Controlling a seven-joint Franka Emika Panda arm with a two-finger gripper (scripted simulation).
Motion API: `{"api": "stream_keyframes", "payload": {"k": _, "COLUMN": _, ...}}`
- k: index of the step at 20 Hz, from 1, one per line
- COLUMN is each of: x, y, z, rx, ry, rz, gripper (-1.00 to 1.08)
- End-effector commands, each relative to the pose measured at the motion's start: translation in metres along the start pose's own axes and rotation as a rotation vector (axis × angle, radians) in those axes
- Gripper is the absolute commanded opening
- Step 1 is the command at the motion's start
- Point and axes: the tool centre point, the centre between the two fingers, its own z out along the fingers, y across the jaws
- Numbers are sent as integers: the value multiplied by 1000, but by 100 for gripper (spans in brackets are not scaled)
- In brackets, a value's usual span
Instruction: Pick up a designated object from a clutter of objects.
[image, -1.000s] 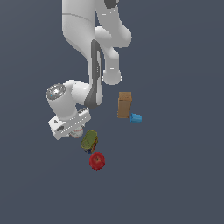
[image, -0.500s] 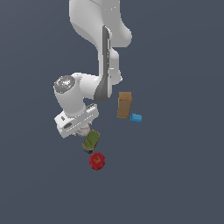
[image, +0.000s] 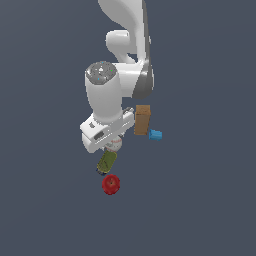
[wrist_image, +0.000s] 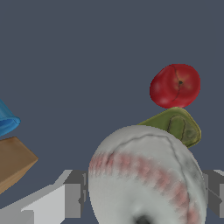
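Ball: the off-white ball (wrist_image: 146, 175) with reddish seams is sitting between the pincer (image: 113, 144) fingers.
Pincer: whether it is gripping, I cannot tell.
Olive can (image: 106, 162): lying just beyond the pincer.
Red fruit (image: 111, 184): resting farther out.
Brown box (image: 142, 119), blue cup (image: 155, 134): standing beside.

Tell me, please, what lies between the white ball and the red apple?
The olive-green can lies between the ball and the apple. The wrist view shows it clearly; the exterior view agrees, with the can above the apple.
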Motion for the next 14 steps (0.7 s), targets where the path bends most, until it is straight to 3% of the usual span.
{"api": "stream_keyframes", "payload": {"k": 1, "x": 20, "y": -15, "z": -23, "rx": -2, "ry": 0, "rz": 1, "gripper": -100}}
{"api": "stream_keyframes", "payload": {"k": 14, "x": 125, "y": -87, "z": -132, "rx": -2, "ry": 0, "rz": 1, "gripper": -100}}
